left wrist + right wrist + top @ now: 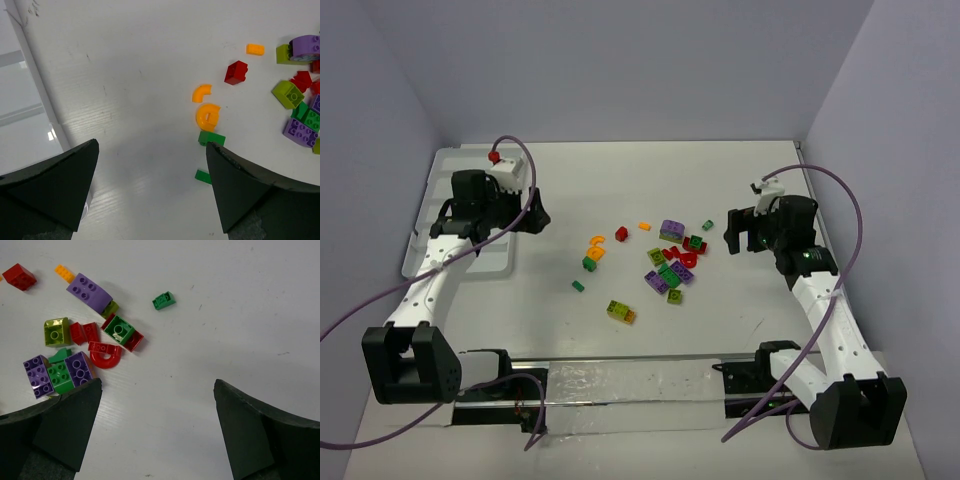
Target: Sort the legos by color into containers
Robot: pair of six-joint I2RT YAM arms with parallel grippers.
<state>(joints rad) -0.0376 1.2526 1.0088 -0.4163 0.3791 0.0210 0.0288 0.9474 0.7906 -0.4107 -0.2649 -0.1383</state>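
The legos lie loose in the middle of the table. The main pile (670, 265) holds purple, green, red and lime bricks. Left of it are two orange arches (208, 116), a green brick (211, 137), a small green piece (203, 176) and a red brick (236, 72). A lime-yellow brick (620, 312) lies alone nearer the front. The white tray (428, 215) sits at the far left, partly hidden under the left arm; it looks empty. My left gripper (536, 218) is open and empty, left of the orange arches. My right gripper (732, 232) is open and empty, right of the pile, near a red arch (105, 355).
A lone green brick (164, 300) lies at the right of the pile. The tray's low wall (37, 85) runs along the left of the left wrist view. A metal rail (620, 385) crosses the near edge between the arm bases. Purple cables loop beside both arms.
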